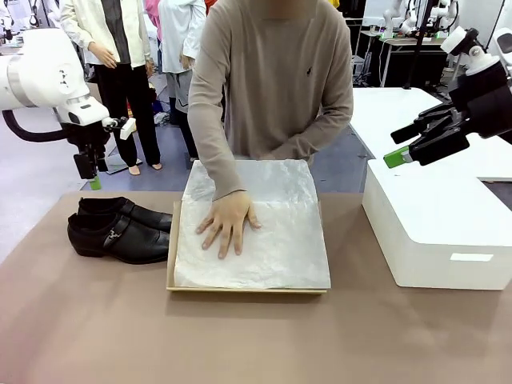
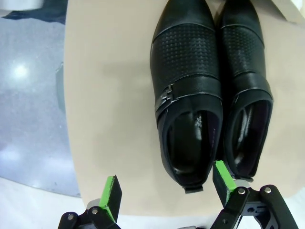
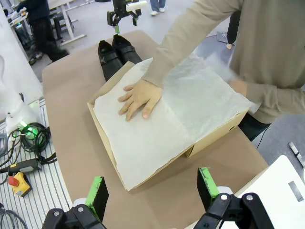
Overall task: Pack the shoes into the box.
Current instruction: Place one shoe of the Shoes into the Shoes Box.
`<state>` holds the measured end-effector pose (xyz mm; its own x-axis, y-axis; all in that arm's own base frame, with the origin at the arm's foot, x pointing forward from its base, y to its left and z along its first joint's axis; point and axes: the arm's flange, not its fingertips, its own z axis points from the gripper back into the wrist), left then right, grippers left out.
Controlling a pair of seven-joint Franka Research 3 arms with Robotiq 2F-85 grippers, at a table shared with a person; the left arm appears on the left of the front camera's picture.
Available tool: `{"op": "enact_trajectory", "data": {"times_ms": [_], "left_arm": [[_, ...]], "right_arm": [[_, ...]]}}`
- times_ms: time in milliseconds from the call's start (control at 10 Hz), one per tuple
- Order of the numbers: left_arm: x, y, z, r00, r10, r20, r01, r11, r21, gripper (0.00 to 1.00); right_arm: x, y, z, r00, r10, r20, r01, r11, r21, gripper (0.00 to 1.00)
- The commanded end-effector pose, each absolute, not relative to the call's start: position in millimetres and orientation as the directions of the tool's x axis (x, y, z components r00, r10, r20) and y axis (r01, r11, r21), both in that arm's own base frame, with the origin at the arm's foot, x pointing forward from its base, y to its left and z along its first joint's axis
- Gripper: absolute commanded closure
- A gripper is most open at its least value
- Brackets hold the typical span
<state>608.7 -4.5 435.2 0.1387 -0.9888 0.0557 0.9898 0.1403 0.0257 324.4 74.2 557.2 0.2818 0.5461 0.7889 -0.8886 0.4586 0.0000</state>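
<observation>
The black shoes (image 1: 120,228) lie side by side on the table left of the box (image 1: 171,258), toes toward it. The box is open and tan, and white tissue paper (image 1: 272,232) covers its inside. A person's hand (image 1: 228,224) presses flat on the paper. My left gripper (image 1: 92,178) hangs open above the heel end of the shoes. In the left wrist view the shoes (image 2: 209,95) lie just beyond the open left gripper (image 2: 167,188). My right gripper (image 1: 396,146) is open, high at the right. Ahead of the open right gripper (image 3: 151,187) sit the box (image 3: 217,136) and the shoes (image 3: 114,55).
A large white block (image 1: 436,228) stands on the table right of the box, under my right arm. The person stands at the far edge, leaning over the box. Bare brown table runs along the near side. Cables and a stop button (image 3: 21,183) lie off the table.
</observation>
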Motion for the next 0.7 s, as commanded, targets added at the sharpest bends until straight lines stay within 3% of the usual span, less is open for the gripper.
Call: {"op": "enact_trajectory", "data": {"times_ms": [0, 600], "left_arm": [[616.1, -6.1, 433.2, 0.149, -0.987, 0.069, 0.989, 0.149, 0.004, 0.00], [627.1, -9.7, 409.3, 0.143, -0.990, 0.020, 0.987, 0.141, -0.074, 0.00]], "right_arm": [[327.9, 74.1, 556.6, 0.254, 0.541, 0.802, -0.901, 0.435, -0.008, 0.00], [327.9, 74.1, 556.6, 0.254, 0.541, 0.802, -0.901, 0.435, -0.008, 0.00]]}}
